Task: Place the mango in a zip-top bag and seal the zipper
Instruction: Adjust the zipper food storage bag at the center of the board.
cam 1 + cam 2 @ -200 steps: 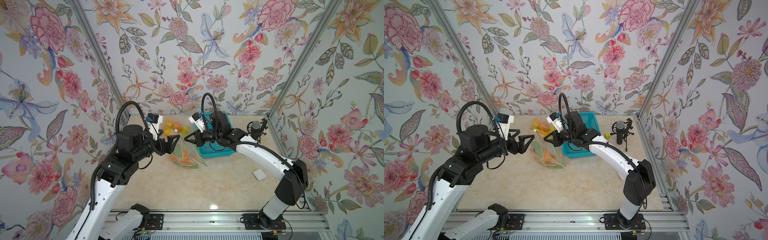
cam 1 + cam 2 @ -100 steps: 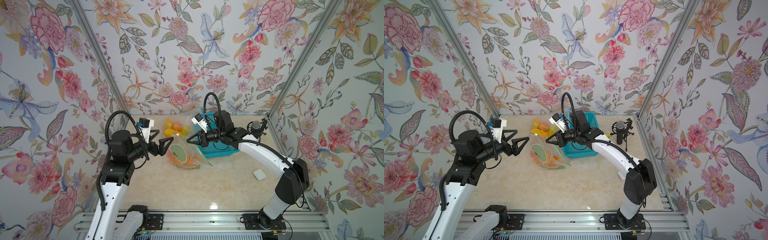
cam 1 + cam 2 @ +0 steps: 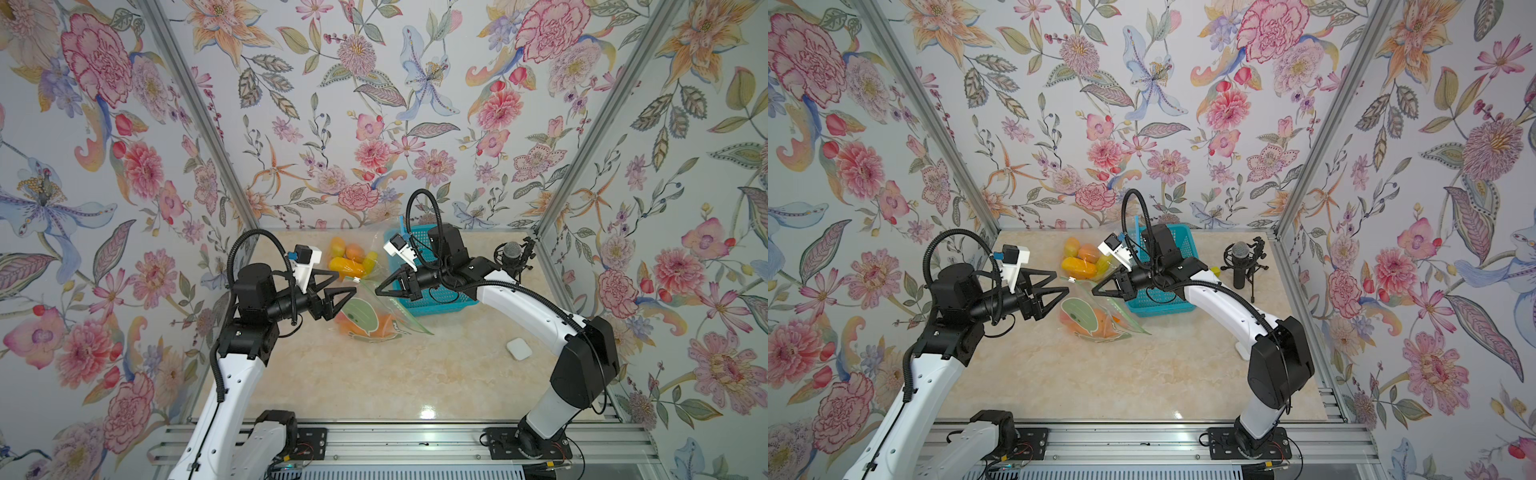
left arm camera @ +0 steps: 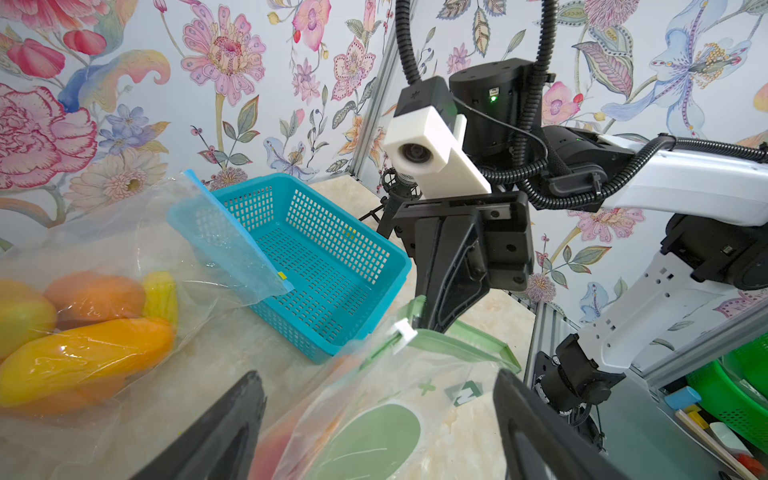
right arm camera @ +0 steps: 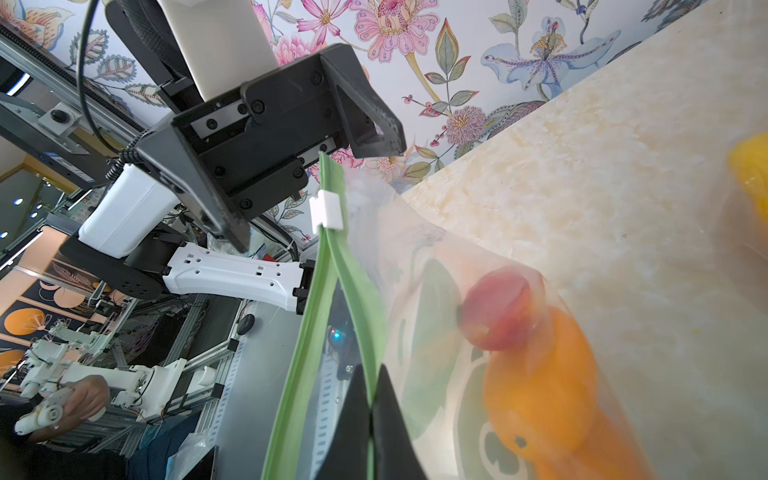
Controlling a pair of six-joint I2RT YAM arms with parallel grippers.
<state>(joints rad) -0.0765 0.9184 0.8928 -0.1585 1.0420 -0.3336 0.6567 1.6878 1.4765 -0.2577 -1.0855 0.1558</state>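
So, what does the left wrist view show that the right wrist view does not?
Left wrist only: the basket, the microphone and the right arm. Right wrist only: the left arm and a clear look at the mango inside the bag. Both: the bag's zipper and slider, with the right gripper shut on the zipper.

The mango (image 3: 390,326) lies in the bag (image 3: 360,316), seemingly just beside the basket (image 3: 432,306).
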